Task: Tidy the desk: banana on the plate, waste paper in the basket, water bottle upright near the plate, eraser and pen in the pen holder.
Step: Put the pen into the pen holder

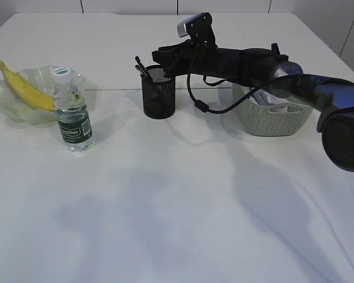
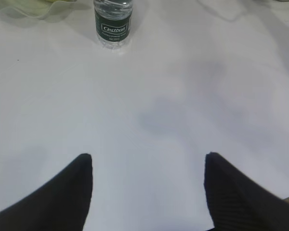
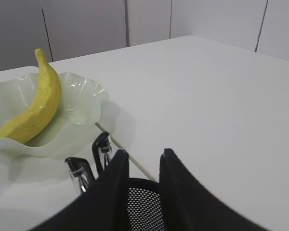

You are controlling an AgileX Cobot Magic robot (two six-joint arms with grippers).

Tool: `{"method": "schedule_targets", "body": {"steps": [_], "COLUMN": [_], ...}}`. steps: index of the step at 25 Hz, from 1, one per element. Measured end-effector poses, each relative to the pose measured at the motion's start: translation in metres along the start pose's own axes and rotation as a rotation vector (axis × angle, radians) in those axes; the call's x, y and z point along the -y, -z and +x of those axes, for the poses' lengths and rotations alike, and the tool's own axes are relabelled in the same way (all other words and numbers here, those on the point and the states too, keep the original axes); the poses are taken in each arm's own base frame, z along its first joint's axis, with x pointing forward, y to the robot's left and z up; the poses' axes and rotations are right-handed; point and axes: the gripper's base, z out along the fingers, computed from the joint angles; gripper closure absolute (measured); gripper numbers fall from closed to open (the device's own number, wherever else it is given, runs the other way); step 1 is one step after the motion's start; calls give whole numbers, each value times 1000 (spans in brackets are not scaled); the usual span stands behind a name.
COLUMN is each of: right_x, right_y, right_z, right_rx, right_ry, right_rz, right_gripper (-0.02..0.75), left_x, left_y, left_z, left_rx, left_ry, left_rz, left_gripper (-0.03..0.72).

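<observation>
The banana [image 1: 23, 88] [image 3: 38, 108] lies in the ruffled plate [image 1: 3, 99] [image 3: 84, 98]. Next to the plate the water bottle [image 1: 72, 115] [image 2: 113, 24] stands upright. Two pens [image 1: 143, 68] [image 3: 102, 144] stick out of the black mesh pen holder [image 1: 159, 97] [image 3: 144, 202]. My right gripper [image 1: 159, 57] [image 3: 142, 154] hovers right over the holder's mouth, jaws slightly open with nothing between them. Crumpled waste paper [image 1: 268, 100] sits in the basket [image 1: 271, 121]. The eraser is hidden. My left gripper [image 2: 148, 159] hangs open and empty over the bare desk [image 1: 177, 206].
The right arm stretches from the right edge across the basket towards the holder, its cable [image 1: 197, 100] drooping beside the holder. A thin seam [image 3: 130, 156] crosses the tabletop behind the holder. White wall panels stand behind the desk.
</observation>
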Motion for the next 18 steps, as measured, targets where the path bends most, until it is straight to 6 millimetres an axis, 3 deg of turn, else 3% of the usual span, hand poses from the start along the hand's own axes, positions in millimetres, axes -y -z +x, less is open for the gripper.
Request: {"method": "schedule_targets", "body": {"steps": [11,18], "right_x": [-2,-1], "right_y": [0,10], "right_z": [0,-6], "right_rx": [-5,-182], "right_ry": [-24,12], "right_rz": [-17,-67], "right_gripper": [561,559], "left_x": [0,0], "left_y": [0,0], "left_z": [0,0], "left_rx": [0,0], "left_ry": [0,0], "left_rz": [0,0], "left_gripper": [171,171]}}
